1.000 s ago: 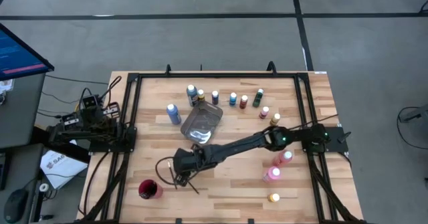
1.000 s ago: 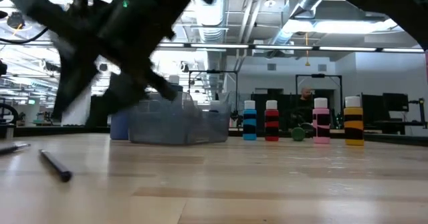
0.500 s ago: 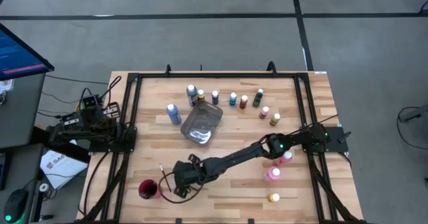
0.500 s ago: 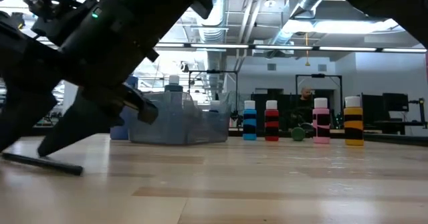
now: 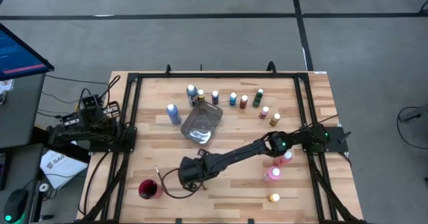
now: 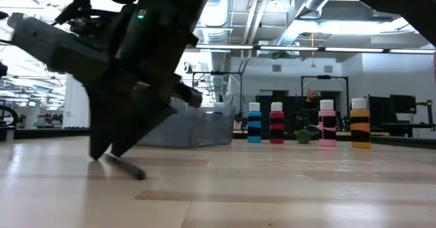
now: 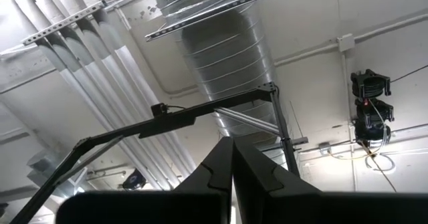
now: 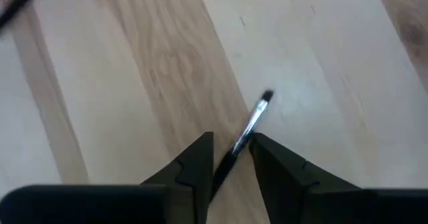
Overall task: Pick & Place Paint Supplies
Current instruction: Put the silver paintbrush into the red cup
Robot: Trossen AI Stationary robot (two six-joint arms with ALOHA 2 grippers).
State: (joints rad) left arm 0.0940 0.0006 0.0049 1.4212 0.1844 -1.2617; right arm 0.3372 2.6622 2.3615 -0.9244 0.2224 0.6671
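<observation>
Note first the left pincer (image 7: 231,177): it is parked off the left edge of the light wooden tabletop (image 5: 227,190), aimed up at the ceiling ducts with its fingers pressed fully together, well apart from every task item. The right arm is therefore the nearer one and is the arm at work. Moving rightward along the front of the tabletop, you pass the red cup (image 5: 148,189) near the front-left corner, then the right pincer (image 5: 189,177), which is stretched across from the right side and lowered to the wood just beside that cup. The thin dark paintbrush with the pale metal ferrule and dark tip (image 8: 249,130) lies flat on the tabletop directly between the right pincer's two fingers. Its long axis runs forward out of the gap, roughly in line with the pincer's own pointing direction, so the fingers close across the handle's width, not along its length. The right fingers stand narrowly apart on either side of the handle; whether they already press it cannot be told. In the low view the brush (image 6: 125,167) rests on the wood, one end under the fingertips. Further right, the grey see-through plastic tray (image 5: 202,126) sits mid-table, with small paint bottles in a row behind it and others at the right edge.
</observation>
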